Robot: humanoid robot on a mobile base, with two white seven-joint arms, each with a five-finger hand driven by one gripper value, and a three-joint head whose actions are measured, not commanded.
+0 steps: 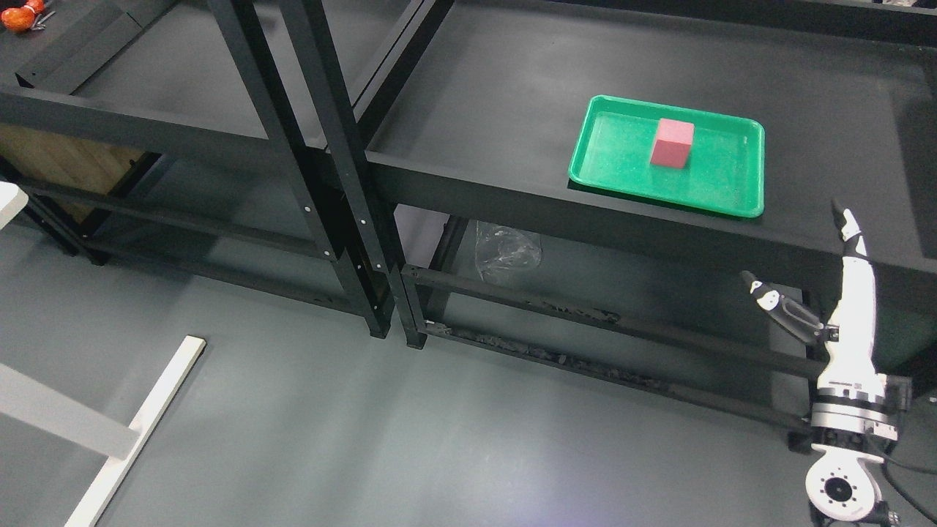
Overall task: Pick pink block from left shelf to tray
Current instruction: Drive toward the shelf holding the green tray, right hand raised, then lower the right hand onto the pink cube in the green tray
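Head view takes in two black shelf units side by side over a grey floor. The left shelf [146,80] has a bare top surface apart from some orange-red objects [22,16] at its far left corner; I cannot tell what they are. The right shelf [512,95] carries a green tray [607,157] near its front edge, toward the right end.

The pink block [672,143] stands inside the tray, resting flat on the tray floor, nearer the far rim than the near one and clear of all four walls. It is a plain cube with crisp edges, matte and evenly coloured, its top face lighter than the two sides that show.

The right hand [801,274] sits below the front edge of the right shelf, well apart from the tray, its white and black fingers [849,230] spread wide and holding nothing. The left arm does not show.

Judged from how things lie, the reach to the tray looks still to come: the block is already in the tray and the hand is empty. What remains is probably to raise the open hand toward the tray without brushing the shelf's front edge above it.

A crumpled clear plastic bag [505,252] lies on the floor beneath the right shelf.
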